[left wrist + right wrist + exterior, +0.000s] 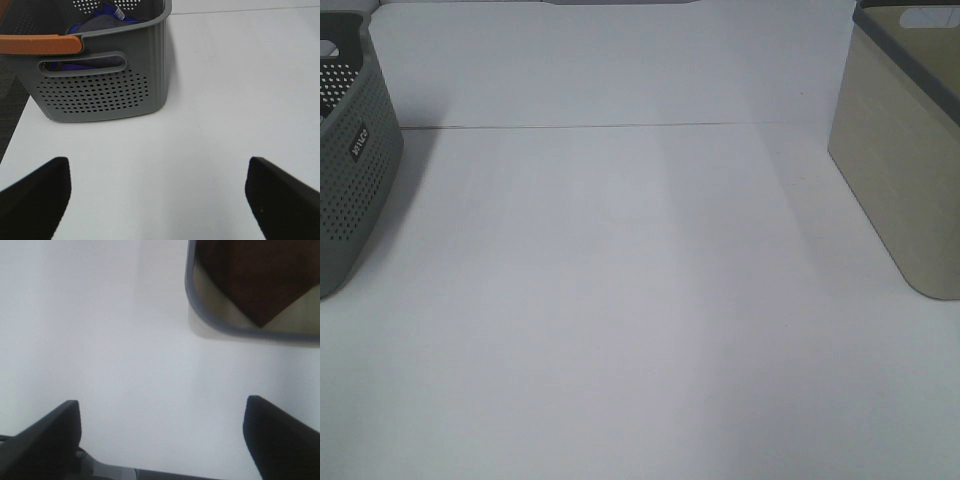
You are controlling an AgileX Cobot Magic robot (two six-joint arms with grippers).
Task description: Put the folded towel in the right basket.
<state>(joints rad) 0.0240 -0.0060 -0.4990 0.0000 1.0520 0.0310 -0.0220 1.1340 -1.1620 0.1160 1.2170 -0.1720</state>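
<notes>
The right basket is beige with a grey rim and stands at the table's right edge. In the right wrist view its rim shows, and a dark brown folded cloth, seemingly the towel, lies inside it. My right gripper is open and empty, over bare table beside that basket. My left gripper is open and empty, a short way in front of the grey basket. Neither arm shows in the exterior high view.
A grey perforated basket stands at the table's left edge. In the left wrist view this grey basket holds purple and grey cloth and an orange bar crosses its rim. The white table lies between the baskets.
</notes>
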